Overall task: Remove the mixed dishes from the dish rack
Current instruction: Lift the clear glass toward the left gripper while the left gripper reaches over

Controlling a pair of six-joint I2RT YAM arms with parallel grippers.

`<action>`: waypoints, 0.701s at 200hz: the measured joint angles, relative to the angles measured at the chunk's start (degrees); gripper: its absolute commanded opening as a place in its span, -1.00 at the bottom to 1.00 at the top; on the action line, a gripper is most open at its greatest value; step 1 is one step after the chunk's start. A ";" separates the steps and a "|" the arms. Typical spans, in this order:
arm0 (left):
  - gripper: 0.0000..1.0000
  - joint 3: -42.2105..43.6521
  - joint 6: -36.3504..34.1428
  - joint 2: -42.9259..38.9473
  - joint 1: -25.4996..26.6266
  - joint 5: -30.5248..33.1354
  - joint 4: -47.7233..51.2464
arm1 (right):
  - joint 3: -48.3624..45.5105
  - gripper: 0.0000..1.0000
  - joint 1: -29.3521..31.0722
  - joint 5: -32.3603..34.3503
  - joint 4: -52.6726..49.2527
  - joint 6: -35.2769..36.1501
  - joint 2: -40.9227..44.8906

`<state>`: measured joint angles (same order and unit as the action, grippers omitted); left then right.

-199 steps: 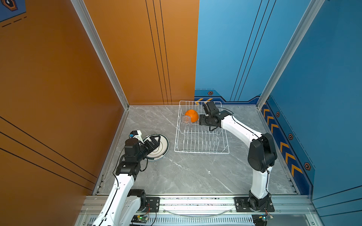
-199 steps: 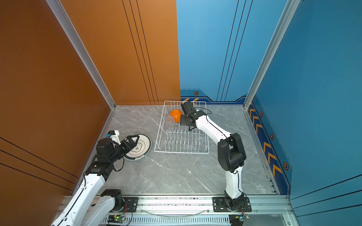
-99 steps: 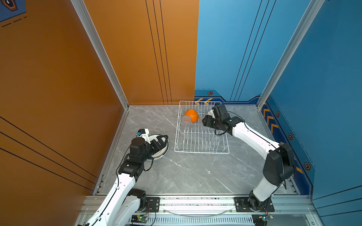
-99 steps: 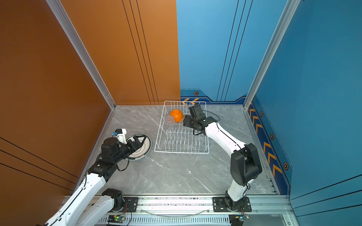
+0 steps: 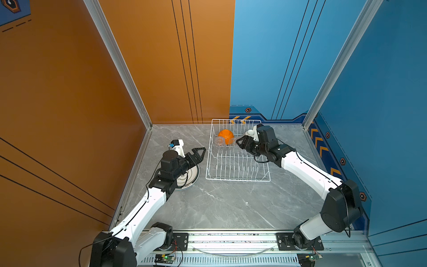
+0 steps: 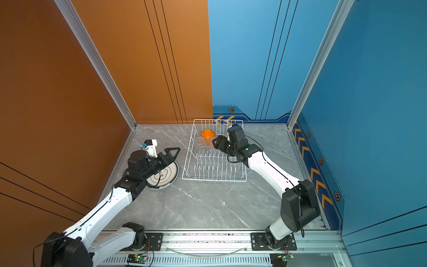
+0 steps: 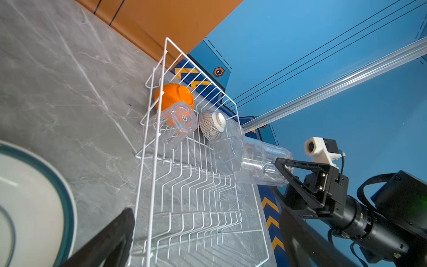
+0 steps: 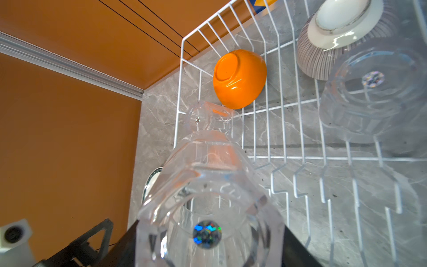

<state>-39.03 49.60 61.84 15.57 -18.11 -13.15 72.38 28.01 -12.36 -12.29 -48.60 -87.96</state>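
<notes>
The white wire dish rack (image 5: 238,180) (image 6: 215,179) stands at the back of the table. At its far end lie an orange bowl (image 5: 226,135) (image 8: 240,78), a white ribbed-line bowl (image 7: 210,126) (image 8: 335,41) and two clear glasses (image 7: 178,124) (image 8: 369,97). My right gripper (image 5: 240,142) (image 8: 208,233) is shut on a third clear glass (image 7: 261,164) (image 8: 208,208), held above the rack's far half. My left gripper (image 5: 198,152) (image 7: 208,231) hangs open and empty just left of the rack, above a teal-rimmed white plate (image 5: 189,178) (image 6: 166,175) lying flat on the table.
The orange wall runs close along the left of the plate, and the blue wall lies behind and to the right of the rack. The rack's near rows of prongs (image 7: 196,196) hold nothing. Grey marble table (image 5: 219,208) stretches in front of the rack.
My right arm's elbow has swung out to the right while its gripper kept the glass over the rack. My left gripper has moved off the plate, back and right toward the rack.
</notes>
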 measured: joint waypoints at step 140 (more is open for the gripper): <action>0.23 -7.54 -1.05 17.25 7.78 -10.12 -23.47 | -2.95 -0.26 -0.66 -8.66 10.14 -11.34 3.76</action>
<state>-46.57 48.56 79.09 23.35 -28.23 -36.62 69.43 27.35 -21.02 -2.15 -59.94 -84.20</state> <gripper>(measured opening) 0.639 0.683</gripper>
